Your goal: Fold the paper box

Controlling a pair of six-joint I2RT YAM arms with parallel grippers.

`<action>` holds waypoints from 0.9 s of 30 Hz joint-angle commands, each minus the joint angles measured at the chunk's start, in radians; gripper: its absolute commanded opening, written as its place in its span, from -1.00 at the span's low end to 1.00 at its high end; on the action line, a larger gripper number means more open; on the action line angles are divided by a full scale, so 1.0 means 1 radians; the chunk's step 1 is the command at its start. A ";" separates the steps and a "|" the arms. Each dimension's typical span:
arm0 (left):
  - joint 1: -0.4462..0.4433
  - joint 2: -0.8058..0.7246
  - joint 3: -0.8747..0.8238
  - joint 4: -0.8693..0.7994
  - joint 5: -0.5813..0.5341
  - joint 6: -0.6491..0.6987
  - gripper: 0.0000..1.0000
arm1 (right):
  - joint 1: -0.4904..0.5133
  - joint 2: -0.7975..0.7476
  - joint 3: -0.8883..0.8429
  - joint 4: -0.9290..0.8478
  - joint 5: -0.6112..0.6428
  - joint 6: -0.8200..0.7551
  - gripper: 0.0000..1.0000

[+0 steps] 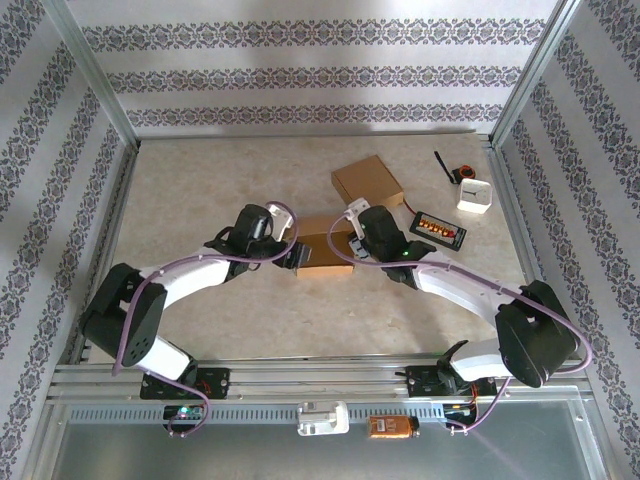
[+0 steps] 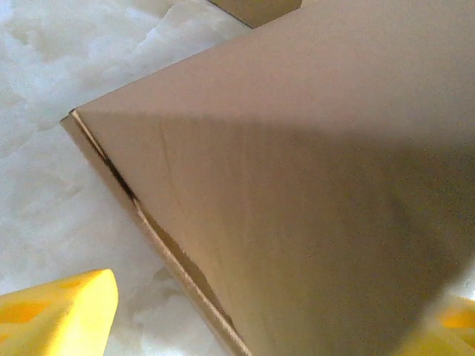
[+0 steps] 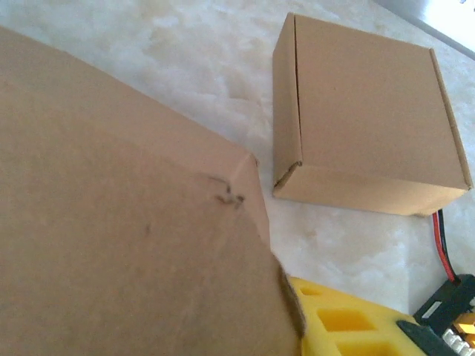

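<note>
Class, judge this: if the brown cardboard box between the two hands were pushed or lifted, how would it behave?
Its walls look thin and one edge seam gapes, so the box probably flexes when squeezed. Such card is likely light, sliding easily on the smooth table. Flat faces suggest no rolling.

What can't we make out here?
- Grip of the right gripper: right wrist view, brown cardboard box being folded hides one finger.
- Box's end flaps: top view, left gripper and right gripper cover them.
- Black flat device with orange lights: markings too small in top view; cropped in right wrist view.
</note>
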 commanded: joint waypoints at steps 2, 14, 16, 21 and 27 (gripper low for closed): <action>-0.009 0.024 0.038 0.061 0.033 0.000 0.63 | -0.016 0.009 0.061 -0.047 -0.075 0.033 -0.42; -0.010 0.053 0.059 0.061 0.039 0.024 0.64 | -0.064 0.042 0.240 -0.275 -0.256 0.183 -0.70; -0.009 0.055 0.063 0.052 0.032 0.032 0.63 | -0.087 0.055 0.276 -0.319 -0.305 0.233 -0.69; -0.010 0.049 0.065 0.032 -0.014 0.059 0.64 | -0.127 0.094 0.361 -0.417 -0.373 0.311 -0.68; -0.010 0.042 0.041 0.054 -0.026 0.054 0.78 | -0.162 0.110 0.402 -0.447 -0.425 0.352 -0.68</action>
